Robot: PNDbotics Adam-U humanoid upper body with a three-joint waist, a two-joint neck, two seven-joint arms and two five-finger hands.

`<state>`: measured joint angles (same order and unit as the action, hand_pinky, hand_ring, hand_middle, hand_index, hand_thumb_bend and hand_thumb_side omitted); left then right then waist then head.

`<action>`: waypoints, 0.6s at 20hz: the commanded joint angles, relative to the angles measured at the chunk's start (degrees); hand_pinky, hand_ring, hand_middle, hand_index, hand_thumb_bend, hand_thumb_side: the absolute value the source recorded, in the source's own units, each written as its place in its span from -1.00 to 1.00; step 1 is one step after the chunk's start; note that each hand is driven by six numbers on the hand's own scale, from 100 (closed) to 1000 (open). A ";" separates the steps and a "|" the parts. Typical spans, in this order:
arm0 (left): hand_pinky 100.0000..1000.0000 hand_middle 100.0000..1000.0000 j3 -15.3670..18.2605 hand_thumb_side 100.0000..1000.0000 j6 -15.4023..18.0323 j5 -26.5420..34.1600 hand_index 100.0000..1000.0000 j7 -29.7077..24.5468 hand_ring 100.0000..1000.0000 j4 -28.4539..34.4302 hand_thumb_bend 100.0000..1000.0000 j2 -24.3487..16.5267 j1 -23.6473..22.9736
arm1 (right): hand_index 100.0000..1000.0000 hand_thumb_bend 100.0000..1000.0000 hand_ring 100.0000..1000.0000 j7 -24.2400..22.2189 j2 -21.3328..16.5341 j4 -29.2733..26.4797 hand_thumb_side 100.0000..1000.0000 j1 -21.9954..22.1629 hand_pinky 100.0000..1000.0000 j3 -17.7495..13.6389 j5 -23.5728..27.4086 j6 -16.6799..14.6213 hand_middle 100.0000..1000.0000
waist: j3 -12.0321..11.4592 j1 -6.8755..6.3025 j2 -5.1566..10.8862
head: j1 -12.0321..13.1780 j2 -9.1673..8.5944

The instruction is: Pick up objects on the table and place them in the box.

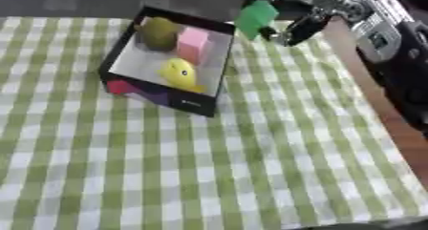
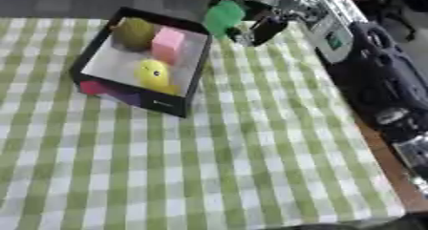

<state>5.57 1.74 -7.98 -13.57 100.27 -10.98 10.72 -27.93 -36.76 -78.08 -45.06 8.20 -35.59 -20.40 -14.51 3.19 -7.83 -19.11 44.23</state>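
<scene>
The right robot hand point(image 1: 288, 21) hangs just past the far right corner of the box point(image 1: 205, 105), its fingers pinched round a green block point(image 1: 256, 15) held up off the table point(image 1: 251, 176). Inside the box sit an olive-green round thing point(image 1: 158, 32), a pink block point(image 1: 193, 43) beside it, and a yellow toy point(image 1: 179, 73) nearer the front wall. A green-checked cloth point(image 1: 125, 167) covers the table. The left robot hand does not show.
</scene>
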 commanded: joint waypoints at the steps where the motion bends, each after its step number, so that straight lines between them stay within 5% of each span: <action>1: 0.22 0.17 -0.43 1.00 0.19 0.43 0.82 -0.52 0.13 0.62 -0.97 -0.12 1.05 | 0.20 -1.00 0.05 -0.39 3.07 4.01 -1.00 -4.20 0.58 -0.47 -1.59 2.23 -0.16 | -0.70 -1.22 1.33 | -1.24 -0.11; 4: 0.22 0.17 -0.86 1.00 0.29 0.59 0.82 -0.95 0.13 0.56 -0.97 0.23 1.46 | 0.48 -0.93 0.13 0.51 7.45 8.40 -1.00 -8.59 0.63 -1.36 -4.24 4.04 0.02 | -2.66 -1.50 0.96 | -2.36 -0.11; 5: 0.22 0.17 -0.85 1.00 0.30 0.61 0.82 -0.98 0.13 0.55 -0.97 0.24 1.51 | 0.77 -0.72 0.36 0.62 8.92 9.86 -0.73 -10.05 0.71 -1.36 -5.13 4.45 0.38 | -2.87 -1.53 0.88 | -2.42 -0.11; 6: 0.22 0.17 -0.78 1.00 0.30 0.61 0.82 -0.94 0.13 0.55 -0.97 0.21 1.56 | 0.81 -0.69 0.40 0.24 10.35 11.33 -0.66 -11.53 0.72 -0.98 -6.04 5.07 0.43 | -3.00 -1.56 0.81 | -2.45 -0.11; 7: 0.22 0.17 -0.69 1.00 0.31 0.61 0.82 -0.87 0.13 0.57 -0.97 0.17 1.61 | 0.94 -0.50 0.58 -0.41 11.56 12.83 -0.28 -12.78 0.80 -0.44 -6.96 5.72 0.69 | -3.04 -1.54 0.76 | -2.52 -0.11; 12: 0.22 0.17 -0.78 1.00 0.28 0.59 0.82 -0.91 0.13 0.58 -0.96 0.28 1.54 | 1.00 -0.36 0.76 -1.15 14.11 20.34 -0.05 -15.24 0.85 -0.41 -11.58 4.41 0.88 | -2.84 -1.22 0.99 | -2.55 -0.11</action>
<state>4.84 1.91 -7.51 -14.35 100.25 -10.46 11.65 -29.24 -22.20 -58.94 -58.78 8.17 -45.96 -15.56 -17.37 2.54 -7.84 -21.54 44.23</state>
